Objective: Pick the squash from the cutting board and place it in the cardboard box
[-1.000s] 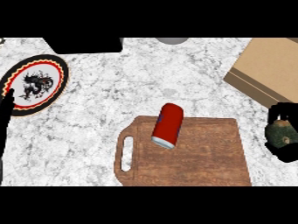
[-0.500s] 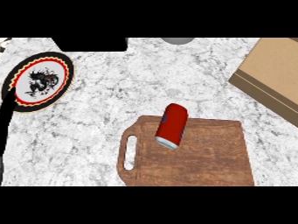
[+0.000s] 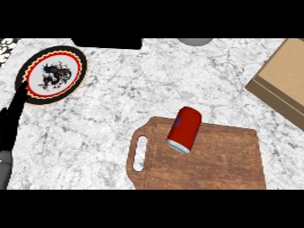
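A wooden cutting board [image 3: 213,164] with a handle slot lies at the lower middle of the marble counter. The only thing on it is a red can [image 3: 185,129] lying on its side near the board's far edge. The cardboard box [image 3: 292,84] sits at the right edge, partly cut off by the frame. My left hand [image 3: 3,129] shows at the far left edge with its fingers straight and pointing up, holding nothing. No squash and no right hand can be seen.
A round plate [image 3: 52,75] with a red and black rim and a dark figure lies at the upper left, just beyond my left hand. A black object [image 3: 108,43] and a grey round thing [image 3: 195,41] sit at the counter's far edge.
My right hand, seen at the right edge a second ago curled around a dark greenish thing, has gone out of view. The whole scene has shifted slightly to the right.
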### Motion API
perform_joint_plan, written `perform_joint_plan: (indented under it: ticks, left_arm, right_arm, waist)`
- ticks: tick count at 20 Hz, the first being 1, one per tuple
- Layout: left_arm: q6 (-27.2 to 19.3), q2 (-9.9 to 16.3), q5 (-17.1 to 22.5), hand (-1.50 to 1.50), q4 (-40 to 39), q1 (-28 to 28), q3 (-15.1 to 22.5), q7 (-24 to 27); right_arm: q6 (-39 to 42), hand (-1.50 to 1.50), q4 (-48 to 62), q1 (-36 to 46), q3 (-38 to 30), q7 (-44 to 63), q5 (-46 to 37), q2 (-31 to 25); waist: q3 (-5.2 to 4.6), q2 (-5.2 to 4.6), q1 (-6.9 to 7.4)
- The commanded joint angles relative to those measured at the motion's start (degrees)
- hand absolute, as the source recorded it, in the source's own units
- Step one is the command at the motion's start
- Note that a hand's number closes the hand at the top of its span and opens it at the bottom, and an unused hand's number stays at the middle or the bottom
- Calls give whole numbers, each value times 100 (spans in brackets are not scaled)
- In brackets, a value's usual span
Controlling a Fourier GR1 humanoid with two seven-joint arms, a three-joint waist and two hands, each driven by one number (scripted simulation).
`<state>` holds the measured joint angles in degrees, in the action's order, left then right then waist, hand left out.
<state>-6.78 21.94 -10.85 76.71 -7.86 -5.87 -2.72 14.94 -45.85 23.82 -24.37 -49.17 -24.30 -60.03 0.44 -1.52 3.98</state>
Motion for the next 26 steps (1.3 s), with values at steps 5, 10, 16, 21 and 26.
perform_joint_plan:
  ticks: [5,10,16,21,26]
  left_arm:
    - [229,104,33,0,-135,-370,5,-235]
    - [45,-137,-130,0,-202,-410,165,-244]
    - [-52,-184,-221,0,-141,-240,189,-35]
    - [206,69,-11,0,-115,-474,-37,-246]
    - [6,-154,-187,0,-53,-421,139,-171]
  right_arm:
    - [787,150,1437,1591,436,-36,-37,-57]
    - [669,150,1964,2398,830,631,-295,572]
    - [579,150,2572,3234,1033,984,-561,870]
    - [-106,150,2987,3284,1213,875,-902,1280]
    - [-529,-150,3492,3505,1190,1630,-997,1740]
  waist:
    - [-21,0,116]
    - [-24,-20,154]
    - [-25,-27,199]
    - [-16,-50,164]
    - [-12,-104,248]
